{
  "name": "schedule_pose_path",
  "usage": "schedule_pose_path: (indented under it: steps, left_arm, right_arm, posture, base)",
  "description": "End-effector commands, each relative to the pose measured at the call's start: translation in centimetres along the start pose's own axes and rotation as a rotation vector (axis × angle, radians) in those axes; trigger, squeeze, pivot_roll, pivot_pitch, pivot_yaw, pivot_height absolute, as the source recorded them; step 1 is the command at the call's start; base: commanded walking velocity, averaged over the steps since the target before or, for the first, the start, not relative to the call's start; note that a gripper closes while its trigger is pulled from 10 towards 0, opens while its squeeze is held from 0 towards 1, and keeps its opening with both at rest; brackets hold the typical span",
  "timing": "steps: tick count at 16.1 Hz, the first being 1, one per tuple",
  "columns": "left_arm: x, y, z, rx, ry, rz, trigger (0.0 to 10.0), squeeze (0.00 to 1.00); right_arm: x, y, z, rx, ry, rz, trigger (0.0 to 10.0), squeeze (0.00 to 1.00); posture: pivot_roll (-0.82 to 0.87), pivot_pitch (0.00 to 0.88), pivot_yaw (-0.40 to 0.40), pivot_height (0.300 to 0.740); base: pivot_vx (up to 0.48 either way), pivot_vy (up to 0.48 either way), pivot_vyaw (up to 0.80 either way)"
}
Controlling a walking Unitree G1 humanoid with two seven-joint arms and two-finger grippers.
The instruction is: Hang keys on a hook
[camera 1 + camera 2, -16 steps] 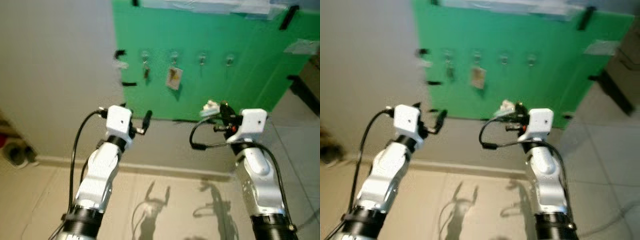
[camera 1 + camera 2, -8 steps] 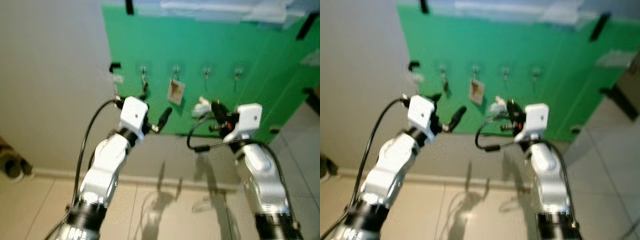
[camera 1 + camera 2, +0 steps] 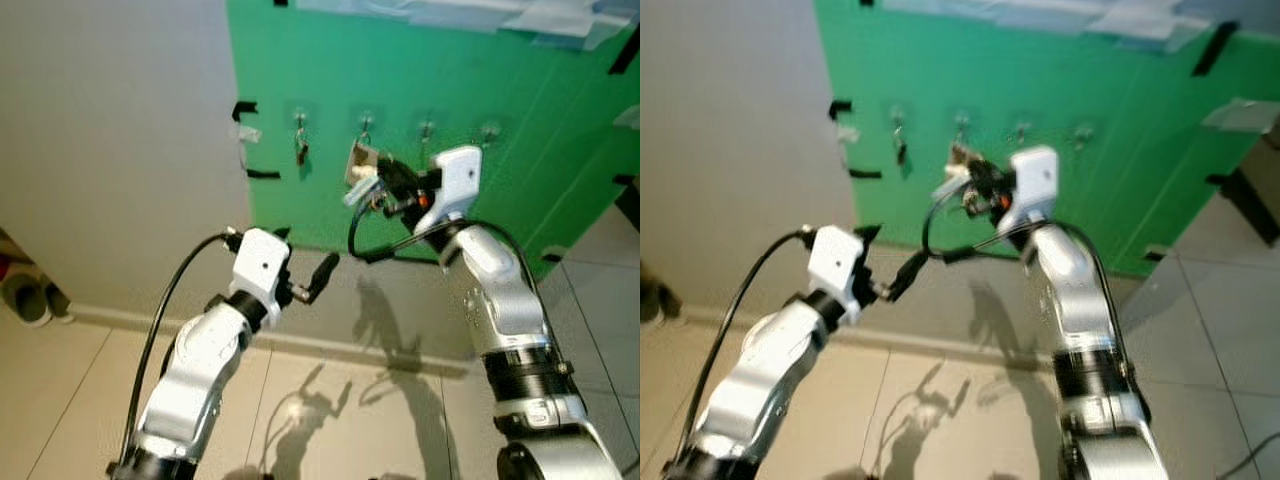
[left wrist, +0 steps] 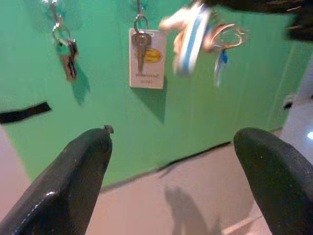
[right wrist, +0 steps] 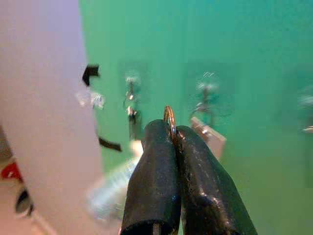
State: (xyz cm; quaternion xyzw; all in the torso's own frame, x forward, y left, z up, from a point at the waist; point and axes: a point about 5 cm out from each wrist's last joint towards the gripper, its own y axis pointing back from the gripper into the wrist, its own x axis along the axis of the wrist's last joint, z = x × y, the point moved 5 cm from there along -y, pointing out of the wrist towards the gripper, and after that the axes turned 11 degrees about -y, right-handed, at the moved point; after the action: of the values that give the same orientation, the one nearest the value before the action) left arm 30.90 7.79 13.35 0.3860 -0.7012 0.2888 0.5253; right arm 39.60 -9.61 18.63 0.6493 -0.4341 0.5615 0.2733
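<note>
Green is the colour of the big flat board (image 3: 500,140) on the grey wall (image 3: 110,150), and it has a row of four small clear hooks stuck on it. The first hook on the robot's left (image 3: 299,119) holds a small bunch of dark metal keys (image 4: 66,51). The next hook (image 3: 366,121) holds a white card tag with a yellow spot (image 4: 145,58) and one key on a ring. The two other hooks, (image 3: 427,129) and (image 3: 489,131), have nothing on them.

The right gripper (image 3: 383,183) is held up high, close to the board, just in front of the white card tag. Its jaws are pinched together on a thin gold-coloured key ring (image 5: 169,119). From that ring hangs the bunch of keys with a white and blue fob (image 4: 188,41), and it swings a bit below the gripper. These keys are not on any hook yet. They hang in the air near the second hook.

The left gripper (image 3: 318,278) is lower down, well away from the board, and points toward it. Its jaws are spread wide with nothing between them.

Below the board is a pale tiled floor (image 3: 330,400) with the arms' shadows on it. A pair of shoes (image 3: 22,295) sits by the wall at the far left.
</note>
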Motion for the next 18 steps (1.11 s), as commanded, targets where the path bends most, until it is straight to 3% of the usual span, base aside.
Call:
schedule_pose_path:
  steps: [1,5,6,8,10,13,15,17,18]
  left_arm:
    - [0.8,0.4,0.5,-0.025,-0.002,0.022,10.0,0.00]
    - [0.3,1.9,0.7,-0.008,-0.025,-0.011,10.0,0.00]
    - [-0.2,2.6,0.2,0.025,-0.017,-0.028,10.0,0.00]
    - [-1.3,4.1,-0.1,0.059,0.004,-0.058,10.0,0.00]
    - [-2.3,3.5,-0.5,0.074,0.032,-0.079,10.0,0.00]
    - [-2.3,0.3,-1.1,0.074,0.024,-0.071,10.0,0.00]
    - [-2.2,-0.4,-1.6,0.074,0.024,-0.058,10.0,0.00]
    - [-1.4,-0.2,-2.8,0.136,0.026,-0.018,10.0,0.00]
    - [0.1,1.1,-3.9,0.205,-0.032,0.051,10.0,0.00]
  right_arm:
    - [0.7,-0.6,1.4,-0.022,-0.014,0.013,0.0,0.00]
    - [2.3,-1.7,3.5,-0.103,0.001,0.055,0.0,0.00]
    - [3.8,0.7,5.1,-0.254,0.124,0.148,0.0,0.00]
    - [2.2,5.8,4.0,-0.329,0.132,0.200,0.0,0.00]
    - [0.8,9.8,3.4,-0.420,0.101,0.214,0.0,0.00]
    - [-1.6,13.6,3.9,-0.559,0.121,0.190,0.0,0.00]
    - [-2.4,14.8,3.9,-0.607,0.112,0.172,0.0,0.00]
    - [-1.1,15.6,3.2,-0.626,0.156,0.196,0.0,0.00]
    - [-0.1,17.1,2.6,-0.648,0.212,0.219,0.0,0.00]
  posture:
    - [0.12,0.152,-0.033,0.740]
    - [0.16,0.146,-0.060,0.740]
    - [0.16,0.113,-0.066,0.740]
    - [0.10,0.039,-0.046,0.740]
    - [0.03,0.000,-0.003,0.740]
    - [-0.04,0.000,0.063,0.740]
    - [-0.05,0.000,0.079,0.740]
    - [-0.07,0.000,0.085,0.740]
    - [-0.06,0.000,0.075,0.740]
  base:
    - [0.000,0.000,0.00]
    - [0.000,0.000,0.00]
    - [0.000,0.000,0.00]
    - [0.000,0.000,0.00]
    - [0.000,0.000,0.00]
    - [0.000,0.000,0.00]
    - [0.000,0.000,0.00]
    - [0.000,0.000,0.00]
    - [0.000,0.000,0.00]
